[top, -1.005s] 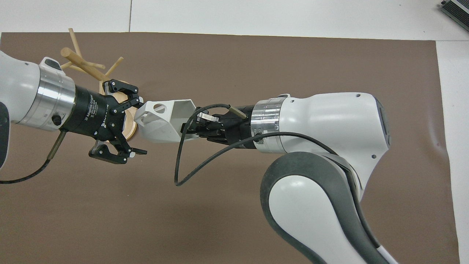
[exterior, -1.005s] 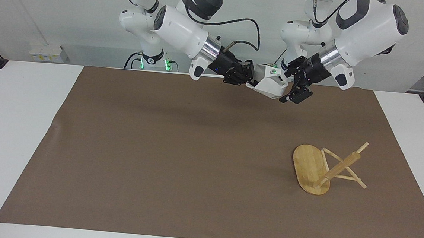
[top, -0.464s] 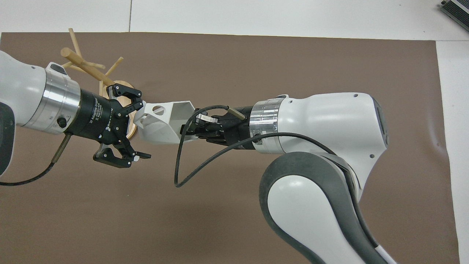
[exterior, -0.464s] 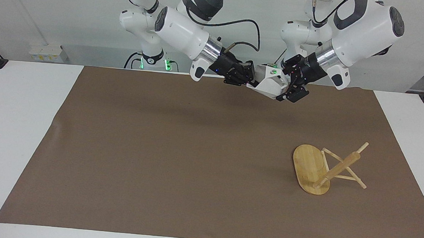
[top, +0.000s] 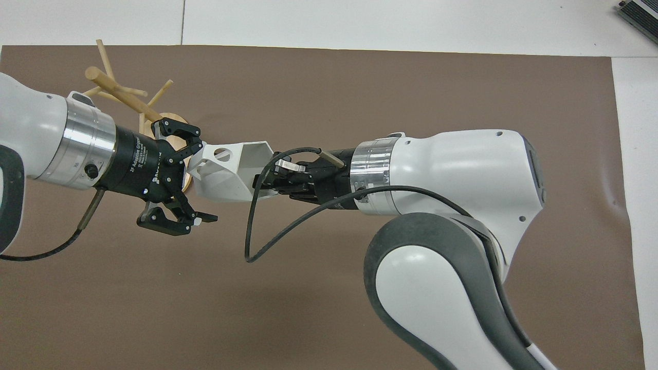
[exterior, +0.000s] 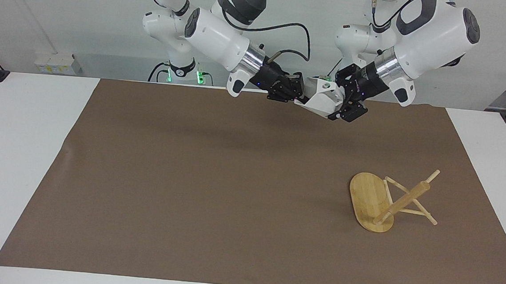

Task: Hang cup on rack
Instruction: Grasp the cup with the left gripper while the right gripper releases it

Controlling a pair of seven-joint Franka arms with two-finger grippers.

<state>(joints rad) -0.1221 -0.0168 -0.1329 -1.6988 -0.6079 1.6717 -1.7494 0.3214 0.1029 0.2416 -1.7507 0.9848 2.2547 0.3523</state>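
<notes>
Passing mid-air: right gripper (top: 264, 181) fingers clamp the cup (top: 226, 169); left gripper (top: 191, 177) fingers wide around its base. Early release risks dropping it onto the bench (exterior: 188, 177).

White rectangular table (exterior: 20, 152) (top: 390, 23) covered across most of its top by a flat brown paper mat (exterior: 214, 179) (top: 360, 92). On the mat, toward the left arm's end, stands a light bamboo mug rack (exterior: 384, 204) (top: 121, 95) with oval base, central post and thin pegs.
</notes>
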